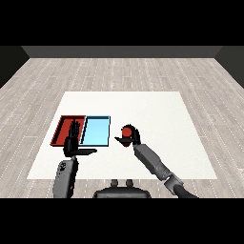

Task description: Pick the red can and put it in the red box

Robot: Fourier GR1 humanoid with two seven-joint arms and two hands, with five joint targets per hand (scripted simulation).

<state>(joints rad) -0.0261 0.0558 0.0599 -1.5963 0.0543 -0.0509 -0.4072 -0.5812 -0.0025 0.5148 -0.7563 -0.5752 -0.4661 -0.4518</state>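
Right hand (pixel 133 138) curled round the red can (pixel 127 132); gotta carry it left past the blue tray (pixel 96 131) into the red tray (pixel 62 129). Left hand (pixel 72 142) hangs open.

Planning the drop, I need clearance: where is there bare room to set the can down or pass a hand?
The far strip of the table beyond both trays and its right part beside the right hand, curled round the red can, are bare. The light blue tray is empty. It is crowded at the red tray, where the left hand overlaps its right part.

left robot hand (pixel 72 138) over red tray (pixel 61 125) (near edge), blue tray (pixel 96 131) between
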